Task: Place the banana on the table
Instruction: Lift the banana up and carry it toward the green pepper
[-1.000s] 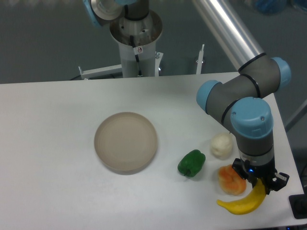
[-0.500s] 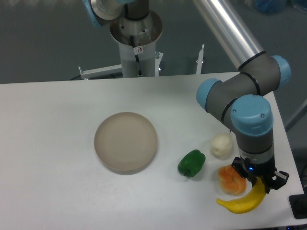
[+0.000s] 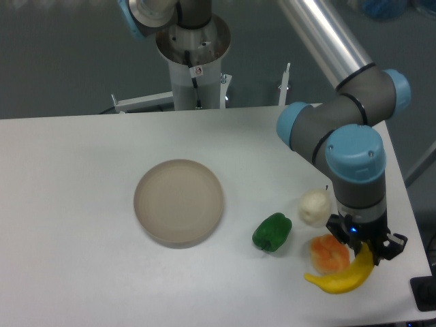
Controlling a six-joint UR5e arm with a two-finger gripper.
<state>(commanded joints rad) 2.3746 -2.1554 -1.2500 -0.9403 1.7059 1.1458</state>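
- Your gripper (image 3: 368, 250) is at the near right of the table (image 3: 75, 225), fingers pinched on the right end of the banana (image 3: 338, 277), which hangs tilted well above the table, its left tip lowest.
- That left tip is clear of the table.
- Risk: the banana is held by one end only, so it could swing or slip out if you move sharply.
- Risk: the orange-brown bread roll sits just beside the banana, on its far side, below it. A drift that way before release could leave the banana leaning on it rather than flat on the table.
- Risk: the table's near and right edges are close. Release too far right or too near and the banana could roll off.
- Further off you have a white ball (image 3: 314, 207) far of the bread roll, a green pepper (image 3: 272, 231) to its left, and a plate (image 3: 178, 201) well apart at centre.
- Bare table lies near and left of the banana, and that looks like the safest drop.
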